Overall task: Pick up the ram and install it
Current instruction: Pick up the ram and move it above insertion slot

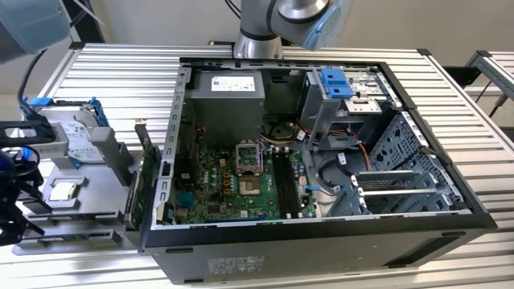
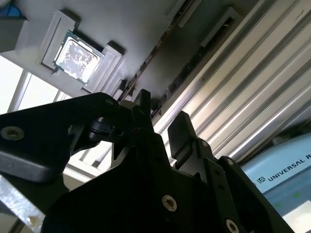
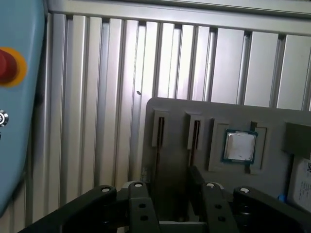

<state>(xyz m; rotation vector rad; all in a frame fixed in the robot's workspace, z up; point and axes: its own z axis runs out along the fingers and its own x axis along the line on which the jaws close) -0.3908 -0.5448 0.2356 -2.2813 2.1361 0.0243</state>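
Note:
My gripper [image 1: 20, 205] hangs over the grey parts tray [image 1: 88, 180] at the exterior view's left, beside the open computer case [image 1: 321, 150]. In the first wrist view its black fingers [image 3: 141, 196] stand apart over the tray [image 3: 175, 116], with nothing between them; the gripper [image 3: 172, 194] is open. Just beyond the fingers, two narrow slots each hold a thin dark strip seen edge-on, which looks like the ram [image 3: 159, 136]. In the second wrist view the open gripper [image 2: 163, 116] sits close above the tray. The motherboard's black memory slots [image 1: 285, 180] lie inside the case.
On the tray sit a square silver processor [image 3: 239, 146], a silver hard drive in a blue frame [image 1: 76, 135] and an upright green card [image 1: 146, 180]. A ribbed aluminium table [image 1: 120, 72] carries everything. A pale blue box with a red button [image 3: 7, 65] is close by.

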